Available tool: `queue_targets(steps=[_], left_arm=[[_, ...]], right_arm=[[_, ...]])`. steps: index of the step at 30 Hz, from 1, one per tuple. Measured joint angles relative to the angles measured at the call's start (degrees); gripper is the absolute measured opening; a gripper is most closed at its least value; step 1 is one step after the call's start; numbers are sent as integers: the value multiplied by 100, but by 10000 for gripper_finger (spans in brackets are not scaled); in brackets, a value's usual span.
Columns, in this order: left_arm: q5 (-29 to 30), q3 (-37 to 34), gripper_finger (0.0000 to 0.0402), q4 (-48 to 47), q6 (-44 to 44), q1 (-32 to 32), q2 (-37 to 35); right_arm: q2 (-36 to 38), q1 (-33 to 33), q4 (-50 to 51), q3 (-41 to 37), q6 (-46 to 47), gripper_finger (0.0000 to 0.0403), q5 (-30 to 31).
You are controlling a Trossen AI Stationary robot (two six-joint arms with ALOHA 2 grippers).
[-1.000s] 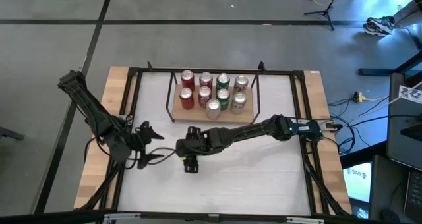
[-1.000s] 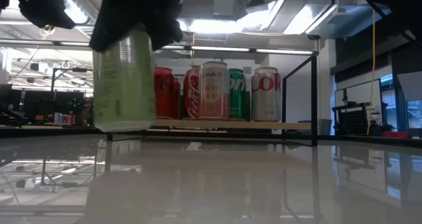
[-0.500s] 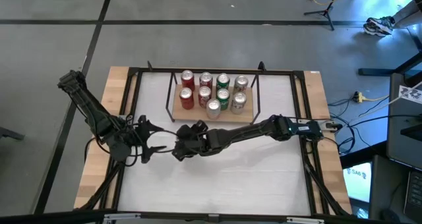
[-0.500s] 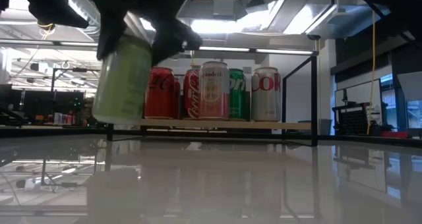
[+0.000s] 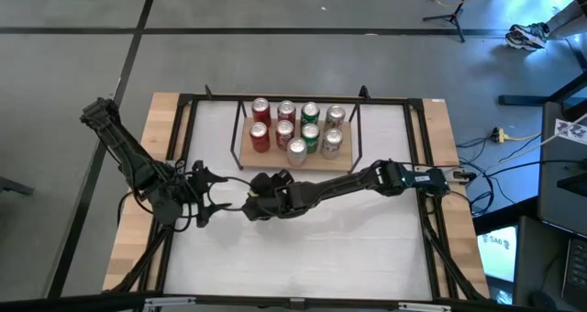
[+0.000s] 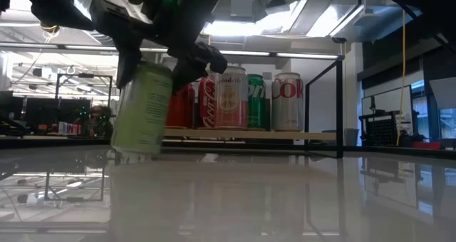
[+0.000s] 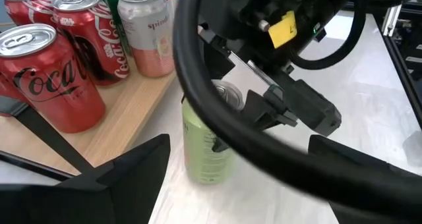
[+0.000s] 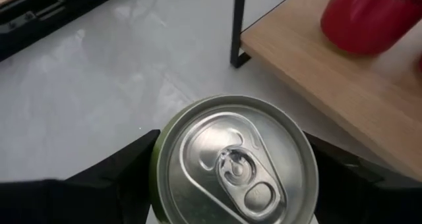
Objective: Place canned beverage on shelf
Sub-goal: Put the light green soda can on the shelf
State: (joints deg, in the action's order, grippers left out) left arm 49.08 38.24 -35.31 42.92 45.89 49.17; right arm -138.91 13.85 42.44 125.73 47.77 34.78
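Two pincers in play: left pincer hangs released over the tabletop, near the green can. Right pincer grips that can by its top, tilted, just off the shelf's front left corner. Risks: tilted can clips the wire frame or knocks the red cans, or slips from the grip; left pincer sits close enough to collide.

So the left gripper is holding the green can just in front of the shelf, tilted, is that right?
Not quite: the right gripper holds the green can, as the high view shows. The left gripper waits open beside it. The can is tilted, just in front of the shelf.
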Motion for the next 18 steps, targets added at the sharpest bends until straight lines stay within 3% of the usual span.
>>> queue_targets(steps=[9, 18], left_arm=[[0, 0, 350, 0, 0, 0, 0], [-4, 0, 350, 0, 0, 0, 0]], right_arm=[[3, -2, -79, 3, -14, 303, -574], [9, -2, -81, 4, -13, 303, -639]])
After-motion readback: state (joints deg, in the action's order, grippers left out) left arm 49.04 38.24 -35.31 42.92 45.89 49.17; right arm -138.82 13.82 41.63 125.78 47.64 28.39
